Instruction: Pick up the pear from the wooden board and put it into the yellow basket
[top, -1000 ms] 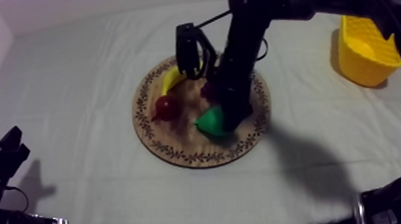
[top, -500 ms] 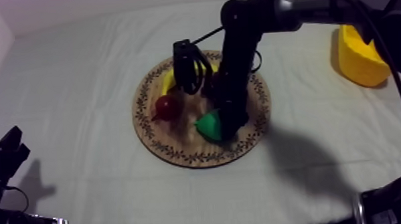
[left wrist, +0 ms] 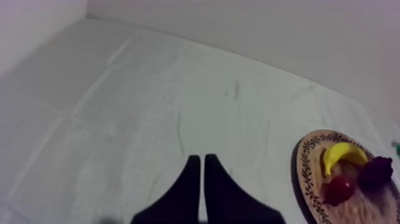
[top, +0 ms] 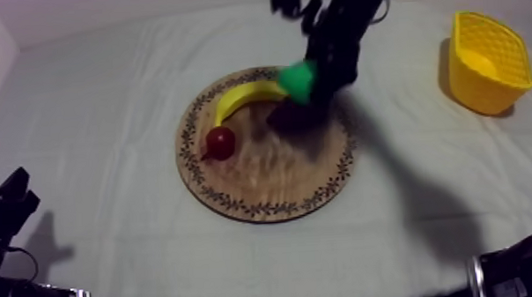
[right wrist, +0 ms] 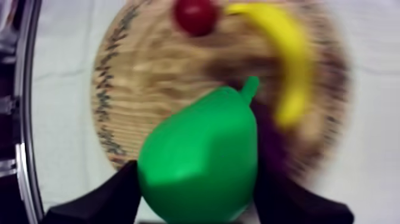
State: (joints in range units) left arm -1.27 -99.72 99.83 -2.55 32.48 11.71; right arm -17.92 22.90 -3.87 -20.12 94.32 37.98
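My right gripper (top: pixel 311 79) is shut on the green pear (top: pixel 300 79) and holds it in the air above the back part of the round wooden board (top: pixel 263 181). Seen from the right wrist, the pear (right wrist: pixel 202 159) sits between the black fingers (right wrist: pixel 104 199) over the board (right wrist: pixel 137 89). The yellow basket (top: pixel 487 62) stands at the far right of the table. My left gripper (top: pixel 6 203) rests low at the left; from its wrist, its fingers (left wrist: pixel 189 187) lie together as a narrow wedge over the cloth.
On the board lie a banana (top: pixel 247 95), a small red fruit (top: pixel 221 142) and a dark bunch of grapes (top: pixel 292 115) under the pear. From the left wrist, the board (left wrist: pixel 303 173) with banana (left wrist: pixel 341 154), red fruit (left wrist: pixel 338 187) and grapes (left wrist: pixel 374 172) lies far off.
My right gripper has lifted the pear off the board's front part and carried it up and back, toward the right. The left arm has not moved.
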